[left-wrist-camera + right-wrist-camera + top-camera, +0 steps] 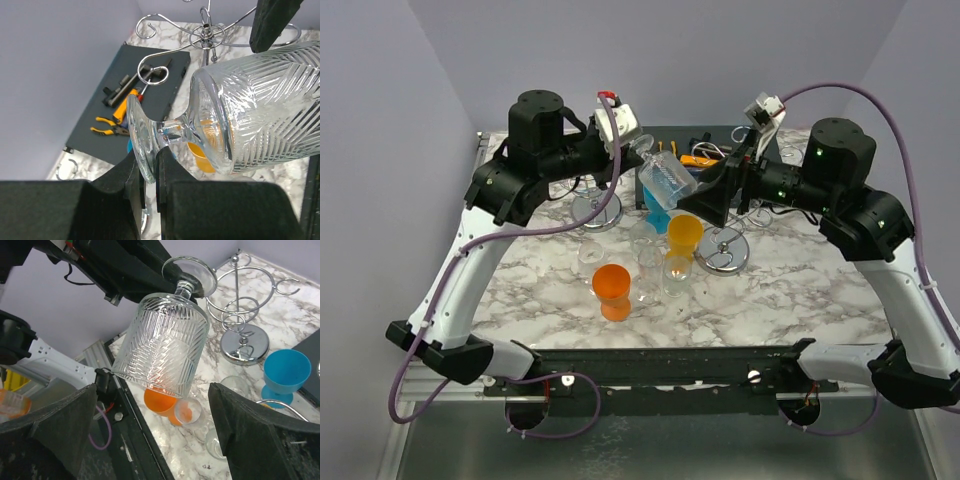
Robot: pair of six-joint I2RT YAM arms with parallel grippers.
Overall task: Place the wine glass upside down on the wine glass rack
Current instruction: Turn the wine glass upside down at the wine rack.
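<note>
Marble worktop (pixel 800 300), pale lilac walls (pixel 380 120) all round, and a black mat (pixel 107 107) with hand tools at the back. Over on the left, the left claw (pixel 150 170) is pinched tight on the foot of the wine glass (pixel 162 347), holding it in the air above the middle of the worktop. The glass is tilted, foot high toward the left arm and bowl running down to the right. Its mouth points at the right claw (pixel 152 386), whose fingers are spread wide and grip nothing. One chrome wine glass rack (pixel 595 208) stands left of centre, its top hidden behind the left arm. A second rack (pixel 725 252) stands further right. Clear glasses near the orange cup (pixel 612 282) barely show against the marble.
</note>
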